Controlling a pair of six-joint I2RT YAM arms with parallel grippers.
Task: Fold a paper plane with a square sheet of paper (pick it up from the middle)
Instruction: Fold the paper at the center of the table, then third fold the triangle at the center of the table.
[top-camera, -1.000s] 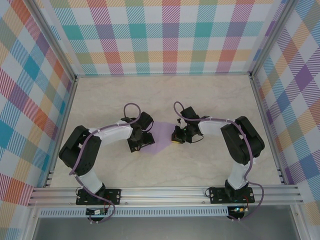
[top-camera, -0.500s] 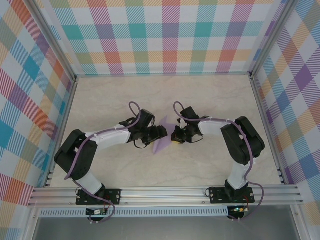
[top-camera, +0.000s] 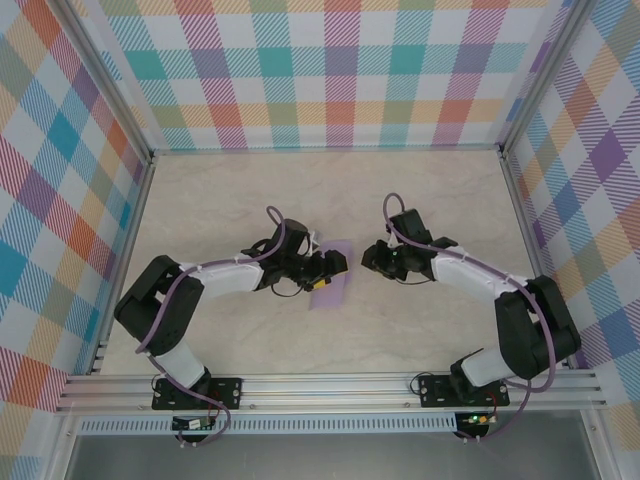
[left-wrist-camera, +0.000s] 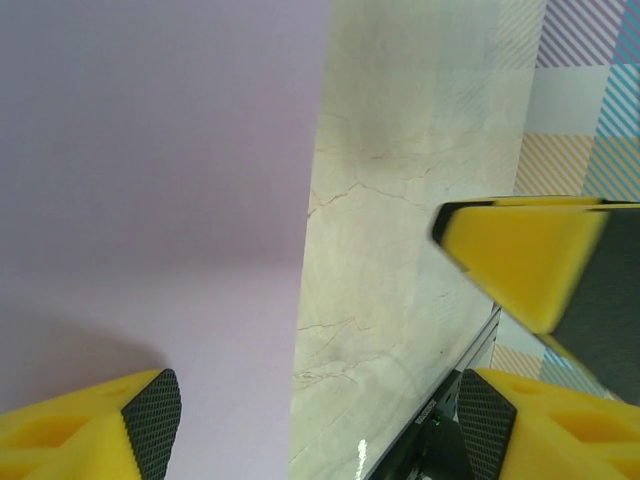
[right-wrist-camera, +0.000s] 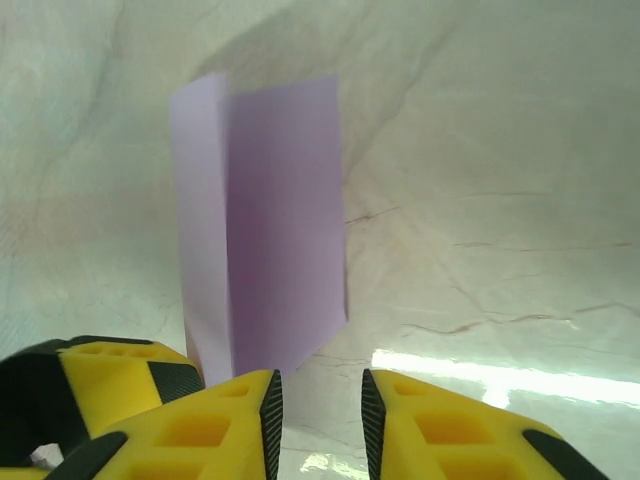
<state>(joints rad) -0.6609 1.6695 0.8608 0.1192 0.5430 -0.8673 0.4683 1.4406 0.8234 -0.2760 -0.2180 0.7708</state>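
Paper: folded lavender strip on the table, at the centre of the top view.
Left claw: spread wide. You see one finger over the paper and the other past its edge.
Right claw: just right of the paper, apart from it. Narrow gap, empty.
Change: a second ago the paper lay wider, with the right claw at its edge.
Axis: top to bottom of the frame, upper end leaning right.
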